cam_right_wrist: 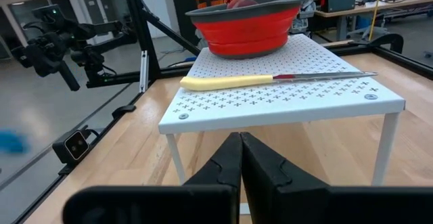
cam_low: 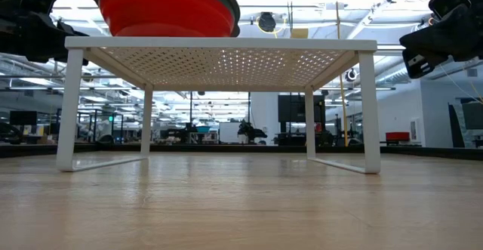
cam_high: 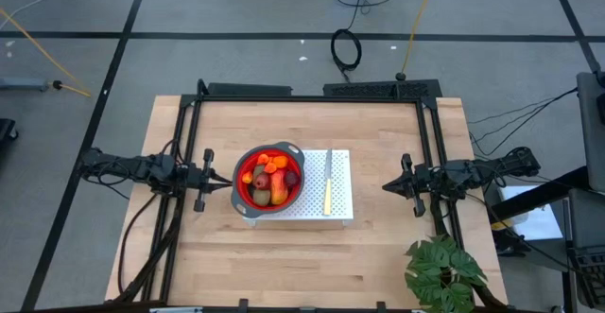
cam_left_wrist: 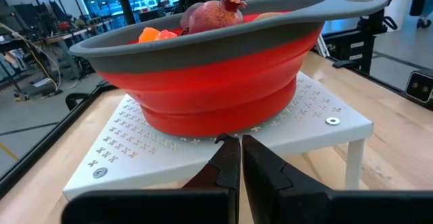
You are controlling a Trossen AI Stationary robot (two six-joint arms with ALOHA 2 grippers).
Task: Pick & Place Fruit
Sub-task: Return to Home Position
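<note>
No text, label, brand, number or sign legible in any view.
- White perforated metal shelf (cam_right_wrist: 284,102), centre of the right wrist view: only rows of punched cross-shaped holes, no lettering.
- Red collapsible strainer bowl with grey rim (cam_left_wrist: 216,82): plain wall, no print.
- Room behind the desk, low view: lit panels too small to read.

Left gripper (cam_high: 224,182) closed; right gripper (cam_high: 388,186) closed, facing inward

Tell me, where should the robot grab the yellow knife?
Probably by its yellow handle, coming straight down from above and pinching across the narrow width. The knife lies flat on the white shelf, clear of the red bowl, nearer the right hand.
</note>
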